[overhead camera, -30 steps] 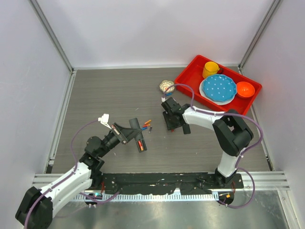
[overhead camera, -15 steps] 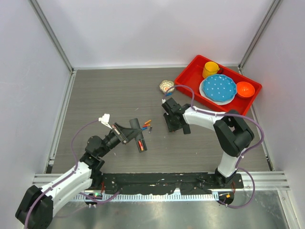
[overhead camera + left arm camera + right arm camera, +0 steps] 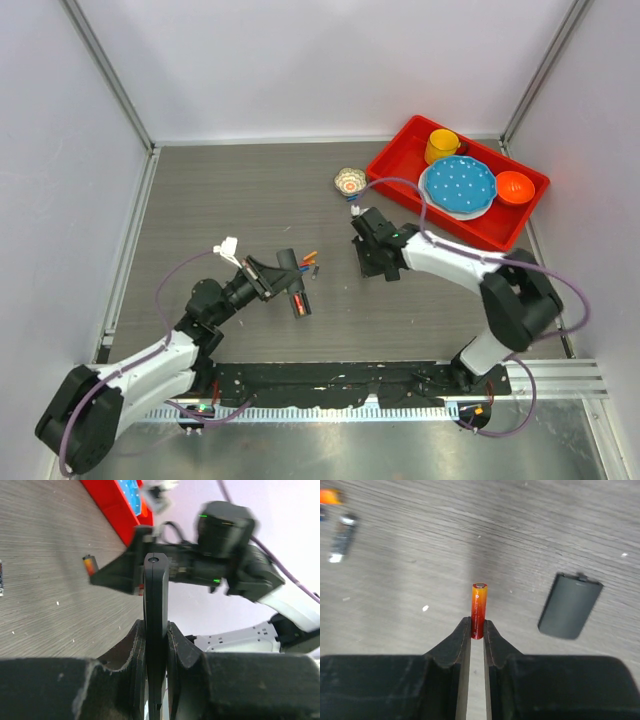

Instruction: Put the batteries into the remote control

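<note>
Pinching a red-orange battery by its lower end, my right gripper is closed tight on it, so most of the cell stands proud of the fingertips. That leaves a free end to lead into the slot, which I judge is the reason for so low a hold. My left gripper is clamped on the remote control, squeezing its two broad faces; from that wrist I see the bar edge-on, pointing to twelve o'clock. Held this way it is raised off the table and braced against a push from the other side.

From above, the right gripper sits at about two o'clock from the remote, a clear gap between them. In the left wrist view, the battery shows at ten o'clock, off to the side of the bar, not yet lined up with it. A red strip on the remote's upper face looks like one cell already seated, though it is too small to be sure.

The loose batteries lie at one o'clock from the remote, just beside it. A dark battery cover lies flat at three o'clock from my held cell. I judge that the next move must swing the battery parallel to the recess before pressing in. A tilted entry could jam or flick the cell away.
</note>
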You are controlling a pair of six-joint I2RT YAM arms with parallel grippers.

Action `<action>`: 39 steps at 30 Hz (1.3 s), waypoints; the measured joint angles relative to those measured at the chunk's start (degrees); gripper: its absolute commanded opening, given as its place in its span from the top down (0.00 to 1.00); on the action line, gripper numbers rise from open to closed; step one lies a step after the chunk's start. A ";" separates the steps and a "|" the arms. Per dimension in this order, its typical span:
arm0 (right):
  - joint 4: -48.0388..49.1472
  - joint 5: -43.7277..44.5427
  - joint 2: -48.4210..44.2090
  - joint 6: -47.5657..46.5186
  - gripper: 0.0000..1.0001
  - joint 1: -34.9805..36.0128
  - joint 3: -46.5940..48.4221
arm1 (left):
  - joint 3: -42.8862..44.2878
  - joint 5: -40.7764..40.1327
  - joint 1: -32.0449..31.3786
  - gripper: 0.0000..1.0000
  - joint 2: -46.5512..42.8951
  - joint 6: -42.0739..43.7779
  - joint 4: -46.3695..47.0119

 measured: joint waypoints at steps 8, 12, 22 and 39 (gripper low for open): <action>-4.70 1.57 -20.35 1.88 0.99 7.72 5.60 | 2.71 -0.39 0.00 1.00 12.24 -0.96 9.77; -8.55 2.43 -22.38 2.10 0.99 14.80 12.02 | 2.93 -1.36 0.00 1.00 17.94 -2.29 16.83; -18.40 -2.14 -17.81 6.49 0.99 18.43 19.32 | 3.02 -5.18 -0.96 1.00 29.35 -4.92 26.25; -20.61 -11.19 -10.56 9.92 0.99 20.26 19.32 | 3.02 -7.61 -2.19 1.00 29.81 -4.94 28.28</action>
